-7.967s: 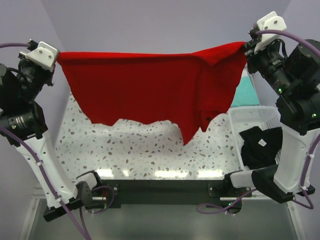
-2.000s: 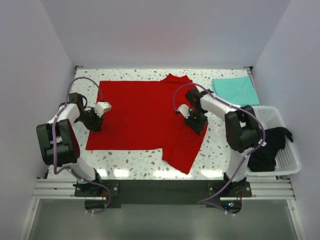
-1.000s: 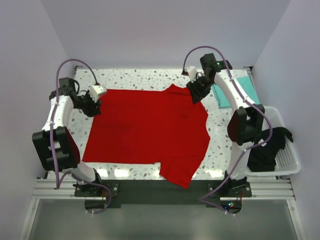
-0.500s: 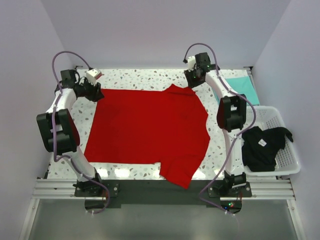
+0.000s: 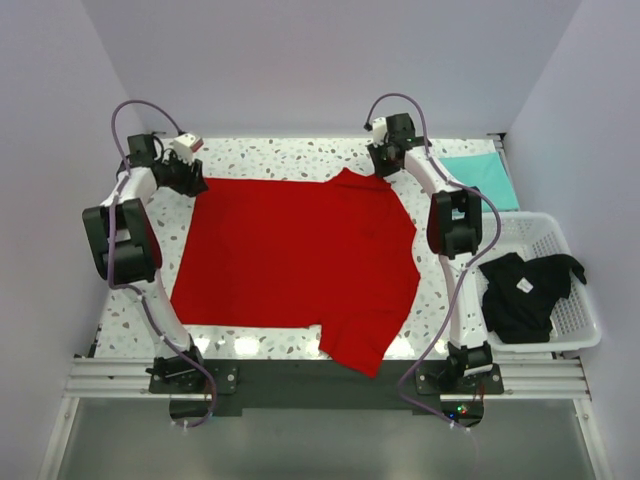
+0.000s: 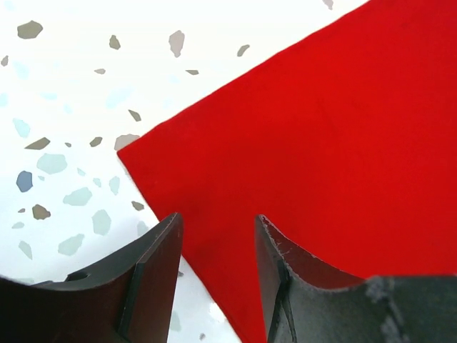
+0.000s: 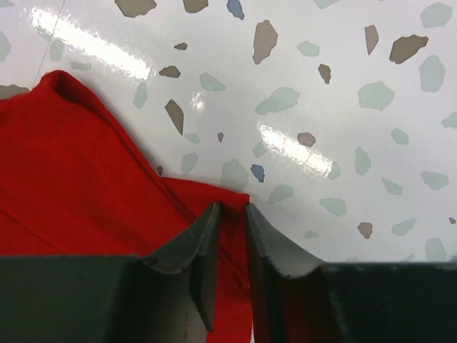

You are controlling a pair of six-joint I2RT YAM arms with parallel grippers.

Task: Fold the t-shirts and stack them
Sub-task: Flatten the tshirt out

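The bright red t-shirt [image 5: 300, 250] lies spread flat on the speckled table [image 5: 436, 305]. A sleeve pokes out at its near edge. My left gripper [image 5: 190, 178] is at the shirt's far left corner. In the left wrist view its jaws [image 6: 218, 218] stand open, with the flat red cloth [image 6: 321, 128] between and beneath them. My right gripper [image 5: 385, 165] is at the far right corner. Its jaws [image 7: 232, 207] stand a narrow gap apart over the red hem [image 7: 78, 179]. A folded mint-teal t-shirt [image 5: 482, 180] lies at the far right. The black t-shirt [image 5: 525, 290] is crumpled in the basket.
The white lattice basket [image 5: 585, 325] stands off the table's right edge, by the right arm. Both arms reach far along the table's left and right sides, close to the back wall. Pale walls enclose the table on three sides.
Both grippers have come down, to the shirt's far corners. The left jaws have widened. The red shirt has been laid flat on the table.
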